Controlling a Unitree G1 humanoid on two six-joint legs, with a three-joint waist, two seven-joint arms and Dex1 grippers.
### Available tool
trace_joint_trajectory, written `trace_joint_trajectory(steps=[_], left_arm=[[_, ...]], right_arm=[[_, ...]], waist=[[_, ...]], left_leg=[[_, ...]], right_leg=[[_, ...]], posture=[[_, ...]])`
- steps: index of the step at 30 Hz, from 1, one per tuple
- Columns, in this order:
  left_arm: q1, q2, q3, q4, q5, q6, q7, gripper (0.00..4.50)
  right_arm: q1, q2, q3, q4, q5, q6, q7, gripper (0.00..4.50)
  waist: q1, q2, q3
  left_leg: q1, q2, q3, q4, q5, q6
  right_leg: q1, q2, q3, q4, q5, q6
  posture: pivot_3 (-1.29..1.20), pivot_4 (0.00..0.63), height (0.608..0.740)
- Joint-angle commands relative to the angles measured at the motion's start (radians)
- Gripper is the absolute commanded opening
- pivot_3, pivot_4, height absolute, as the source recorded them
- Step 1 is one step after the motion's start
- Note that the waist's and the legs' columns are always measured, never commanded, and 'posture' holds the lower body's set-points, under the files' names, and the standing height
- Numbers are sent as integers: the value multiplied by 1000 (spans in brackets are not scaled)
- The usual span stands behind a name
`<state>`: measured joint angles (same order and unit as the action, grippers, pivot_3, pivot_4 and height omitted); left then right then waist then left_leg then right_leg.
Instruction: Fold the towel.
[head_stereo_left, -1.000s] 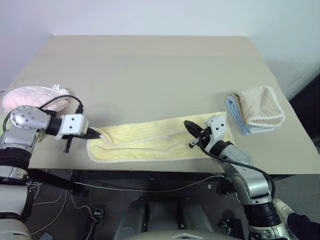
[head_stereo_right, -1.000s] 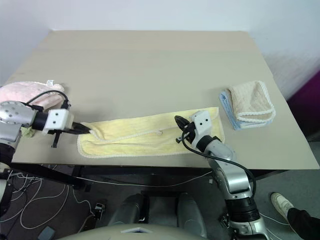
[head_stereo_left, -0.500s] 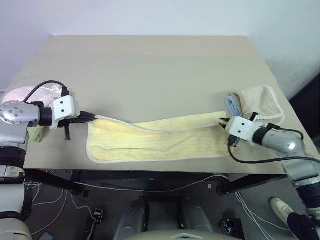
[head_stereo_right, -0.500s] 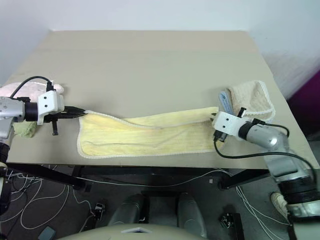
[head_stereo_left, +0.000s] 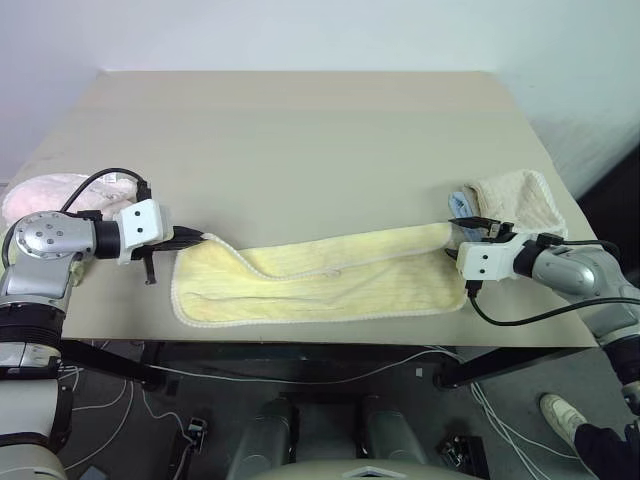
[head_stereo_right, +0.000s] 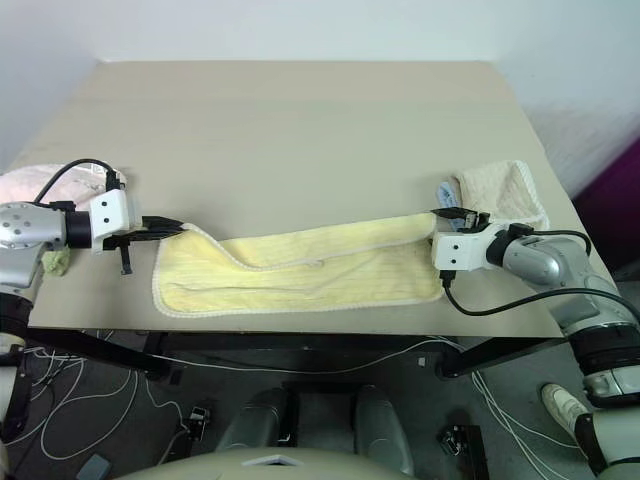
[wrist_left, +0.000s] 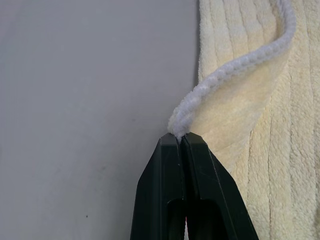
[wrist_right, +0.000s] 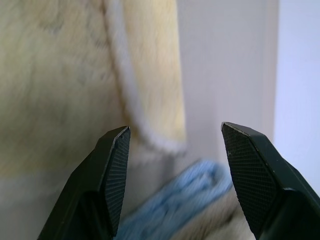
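1. table (head_stereo_left: 300, 130): tan top, carries all the cloth items.
2. towel (head_stereo_left: 330, 285): pale yellow terry cloth, lies lengthwise along the table's near edge; its far long edge is folded over toward the near side, and its left corner is lifted off the surface.
3. beige towel (head_stereo_left: 520, 200): folded, sits on a blue cloth (head_stereo_left: 460, 207) just beyond the towel's right end.
4. pink towel (head_stereo_left: 50, 192): fluffy, at the table's left edge.
5. left gripper (wrist_left: 180, 140): fingers pressed together, clamped on the towel's white hem at the left corner.
6. right gripper (wrist_right: 175, 140): fingers apart, empty, at the towel's right end.
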<state>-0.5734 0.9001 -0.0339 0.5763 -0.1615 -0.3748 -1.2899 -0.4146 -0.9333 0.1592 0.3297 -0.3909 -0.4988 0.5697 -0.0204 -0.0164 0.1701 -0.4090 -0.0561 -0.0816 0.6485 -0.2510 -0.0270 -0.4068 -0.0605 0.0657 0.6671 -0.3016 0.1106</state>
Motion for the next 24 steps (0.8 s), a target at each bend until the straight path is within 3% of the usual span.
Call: trace_joint_trajectory(steps=[1,12,15,22,24], left_arm=[[6,0,28,-26,-11,2,9,0],[12,-5,38,-17,-13,-4,7,0],[10,-8,37,-15,-11,-4,9,0],[7,-16,37,-1,-7,-10,13,0],[5,-19,37,3,-6,-11,14,0]], right_arm=[[-33,-3,6,15,-42,-33,-32,3080],[-57,-15,21,88,-108,-101,-95,3080],[-62,-7,25,101,-116,-112,-109,2463],[-56,-6,37,120,-124,-127,-118,148],[-56,-3,39,119,-124,-127,-117,30]], waist=[[1,0,0],[-1,0,0],[0,0,0],[0,0,0],[0,0,0]], left_leg=[[0,0,0,0,0,0],[0,0,0,0,0,0],[0,0,0,0,0,0],[0,0,0,0,0,0],[0,0,0,0,0,0]], right_leg=[[0,0,0,0,0,0],[0,0,0,0,0,0],[0,0,0,0,0,0],[0,0,0,0,0,0],[0,0,0,0,0,0]], posture=[[0,150,740],[0,150,740],[0,150,740],[0,150,740],[0,150,740]])
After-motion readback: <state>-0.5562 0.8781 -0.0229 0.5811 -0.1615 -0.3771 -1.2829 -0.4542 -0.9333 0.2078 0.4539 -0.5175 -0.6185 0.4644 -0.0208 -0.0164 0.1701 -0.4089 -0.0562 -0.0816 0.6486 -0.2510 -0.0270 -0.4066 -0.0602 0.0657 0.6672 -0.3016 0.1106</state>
